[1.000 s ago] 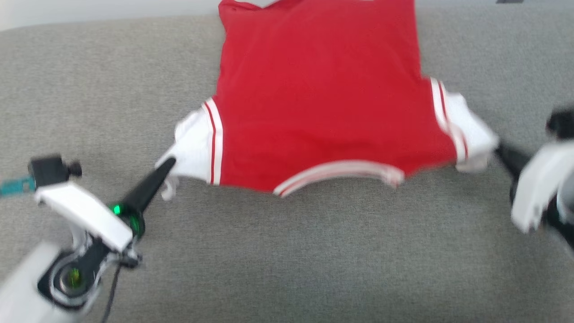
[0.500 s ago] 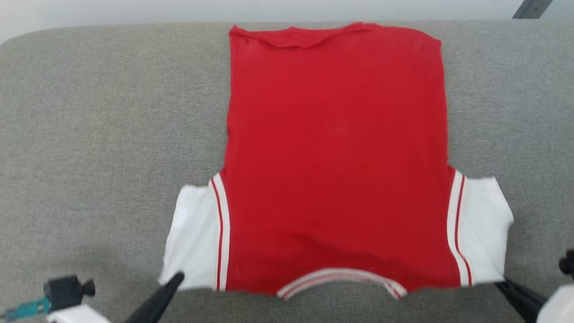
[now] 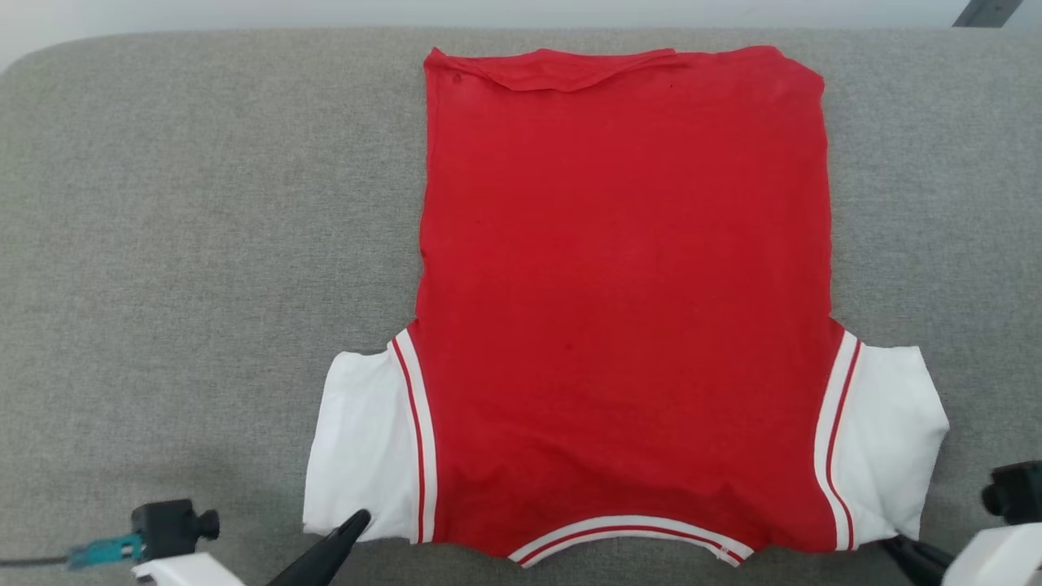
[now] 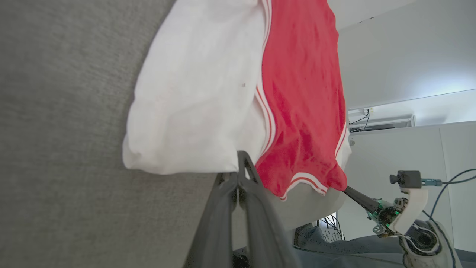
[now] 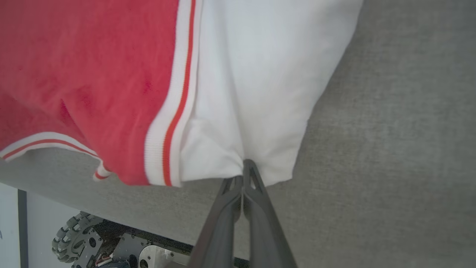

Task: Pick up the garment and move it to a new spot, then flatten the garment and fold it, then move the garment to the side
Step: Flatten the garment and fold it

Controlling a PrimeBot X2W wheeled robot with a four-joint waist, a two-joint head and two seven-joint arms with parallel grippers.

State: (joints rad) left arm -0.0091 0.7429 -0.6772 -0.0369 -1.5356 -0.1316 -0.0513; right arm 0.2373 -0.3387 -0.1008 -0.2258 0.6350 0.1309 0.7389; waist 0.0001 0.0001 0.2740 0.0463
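The garment (image 3: 627, 285) lies spread flat on the grey cushion, its hem at the far side and its striped collar at the near edge. Both white sleeves stick out to the sides near me. My left gripper (image 3: 358, 518) is shut on the near corner of the left sleeve (image 4: 193, 93), fingertips pressed together at the cloth's edge (image 4: 241, 158). My right gripper (image 3: 887, 541) is shut on the near edge of the right sleeve (image 5: 260, 74), and the cloth puckers at its tip (image 5: 246, 163). The left wrist view also shows the right gripper (image 4: 347, 189) at the garment's far corner.
The grey cushion (image 3: 163, 244) stretches wide on both sides of the garment; its far edge runs along the top of the head view. Its near edge lies just behind my grippers, with my wheeled base (image 5: 74, 238) below. A white wall and cabinets (image 4: 401, 141) stand beyond.
My grippers have drawn the garment toward me over the cushion. The garment, bunched and pulled taut a second ago, now lies smooth and flat. Both grippers have kept their hold on the sleeves.
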